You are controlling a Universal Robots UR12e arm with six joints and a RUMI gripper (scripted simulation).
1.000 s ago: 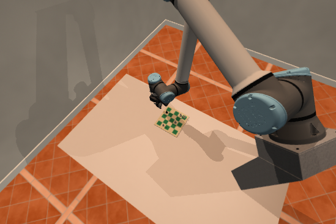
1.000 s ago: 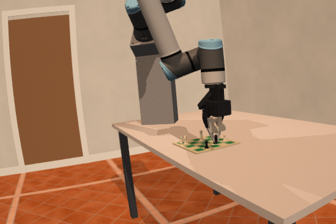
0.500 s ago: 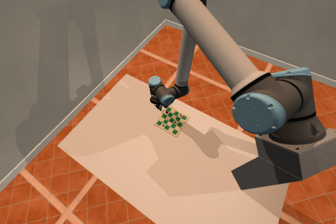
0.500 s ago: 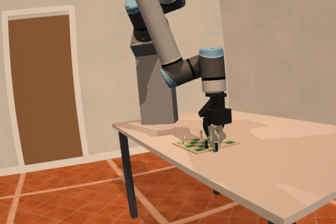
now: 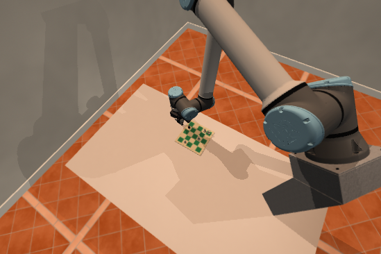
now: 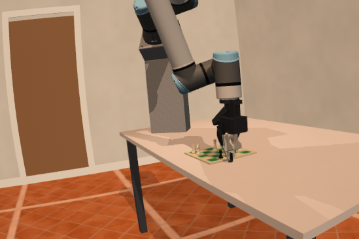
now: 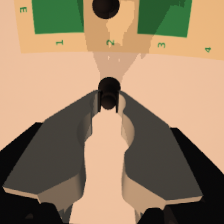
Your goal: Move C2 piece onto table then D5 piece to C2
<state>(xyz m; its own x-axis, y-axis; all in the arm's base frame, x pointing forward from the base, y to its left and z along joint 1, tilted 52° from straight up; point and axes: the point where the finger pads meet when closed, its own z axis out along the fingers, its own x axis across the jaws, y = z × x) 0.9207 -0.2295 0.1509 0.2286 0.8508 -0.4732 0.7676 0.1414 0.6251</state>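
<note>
Beside the board [image 6: 214, 159], gripper [image 7: 109, 100] clamps black piece [image 7: 108, 88]

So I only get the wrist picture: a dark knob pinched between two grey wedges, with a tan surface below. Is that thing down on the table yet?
Observer: In the exterior view the tool holds the black piece upright just off the near edge of the board, very low over the table. I cannot tell whether it touches.
Operator: And the dark blob above the "2"?
Observer: That is another black piece, standing upright on the board.
Operator: Is anything else on there?
Observer: Several pale pieces stand upright toward the board's far side.
</note>
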